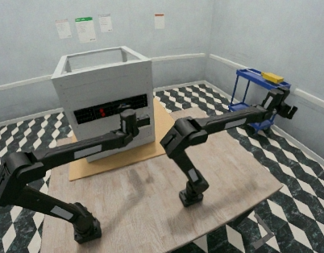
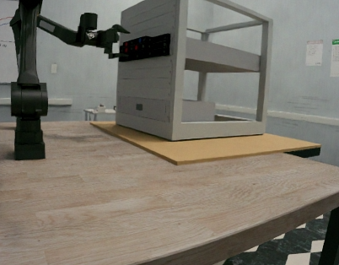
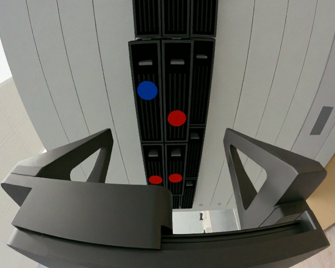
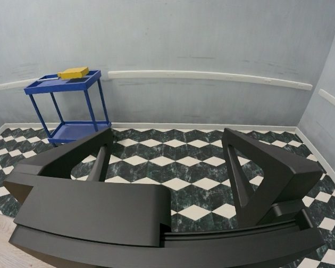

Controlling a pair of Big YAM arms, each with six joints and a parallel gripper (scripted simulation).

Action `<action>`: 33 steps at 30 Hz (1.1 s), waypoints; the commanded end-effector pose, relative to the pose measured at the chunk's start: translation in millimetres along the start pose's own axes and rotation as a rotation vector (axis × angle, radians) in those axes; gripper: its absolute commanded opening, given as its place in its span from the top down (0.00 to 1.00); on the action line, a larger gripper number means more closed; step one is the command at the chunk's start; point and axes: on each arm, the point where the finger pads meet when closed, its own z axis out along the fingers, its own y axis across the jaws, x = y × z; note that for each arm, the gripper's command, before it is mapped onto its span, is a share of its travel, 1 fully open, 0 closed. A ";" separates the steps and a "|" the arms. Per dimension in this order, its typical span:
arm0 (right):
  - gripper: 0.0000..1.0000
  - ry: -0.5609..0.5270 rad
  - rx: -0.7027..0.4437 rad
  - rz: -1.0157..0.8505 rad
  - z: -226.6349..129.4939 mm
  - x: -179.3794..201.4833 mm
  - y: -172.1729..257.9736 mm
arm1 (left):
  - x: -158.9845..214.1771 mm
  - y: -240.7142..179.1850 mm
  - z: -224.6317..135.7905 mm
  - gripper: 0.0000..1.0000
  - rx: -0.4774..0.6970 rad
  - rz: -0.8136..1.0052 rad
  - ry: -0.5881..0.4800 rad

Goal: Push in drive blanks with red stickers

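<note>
The grey rack [image 1: 110,82] [image 2: 147,84] [image 3: 219,86] stands upright on a tan board. In the left wrist view, a drive blank with a blue sticker [image 3: 147,90] is beside one with a red sticker [image 3: 176,117]. Below them, two shorter blanks bear red stickers [image 3: 155,179] [image 3: 175,177]. The stickered blanks appear to stand proud of the plain right-hand column; exact depths are unclear. My left gripper [image 3: 168,134] [image 2: 125,43] is open and empty, close in front of the drive row. My right gripper [image 4: 167,133] [image 1: 291,102] is open and empty, far from the rack.
The tan board [image 1: 114,167] [image 2: 212,152] lies under the rack on the wooden table [image 1: 231,169] [image 2: 132,202]. The right arm reaches out past the table's side. A blue cart [image 4: 84,86] [image 1: 251,76] with a yellow object [image 4: 75,73] stands beyond, by the wall.
</note>
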 end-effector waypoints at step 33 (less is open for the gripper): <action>0.00 -0.043 0.004 0.010 -0.1 -29.4 -3.3 | 106.3 25.8 -1.3 0.00 -0.026 -0.044 0.008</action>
